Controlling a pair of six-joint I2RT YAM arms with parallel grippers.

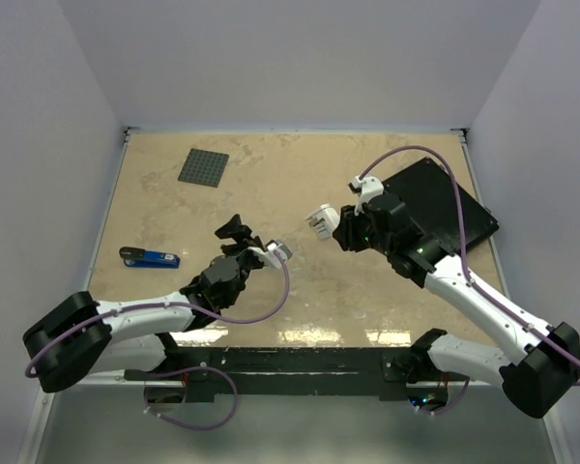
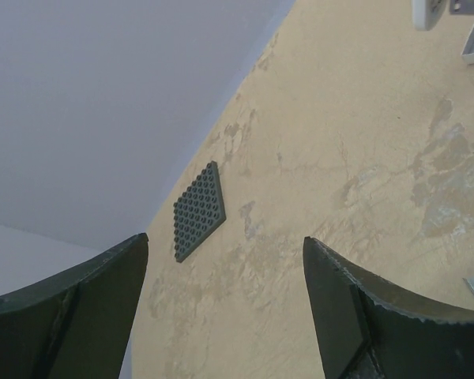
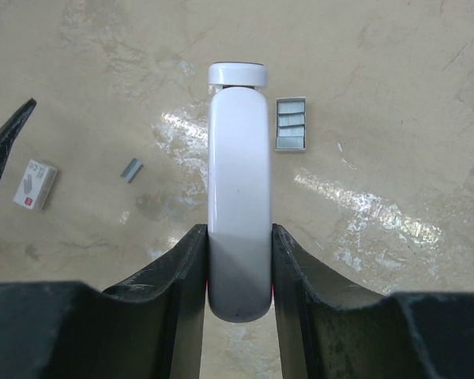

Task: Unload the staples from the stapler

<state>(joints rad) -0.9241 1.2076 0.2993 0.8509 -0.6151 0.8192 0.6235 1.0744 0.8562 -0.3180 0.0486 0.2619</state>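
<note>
Holds a white bar-shaped tool (image 3: 237, 158) pinched in the right pincer (image 3: 237, 237), over the middle of the counter (image 1: 367, 300). Has the left pincer (image 1: 234, 232) spread wide, with nothing between. Shows the stapler (image 1: 150, 257) lying flat at the near left, well apart from both pincers. Shows the staples (image 3: 291, 124) as a short grey strip on the counter just beside the tool's tip. At the far left a grey studded plate (image 1: 203, 167); at the far right a flat black box (image 1: 435, 203).

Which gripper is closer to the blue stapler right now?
Left. The left gripper hangs open a little to the right of the stapler in the top view; the right gripper, gripping a white tool, sits much farther right.
</note>
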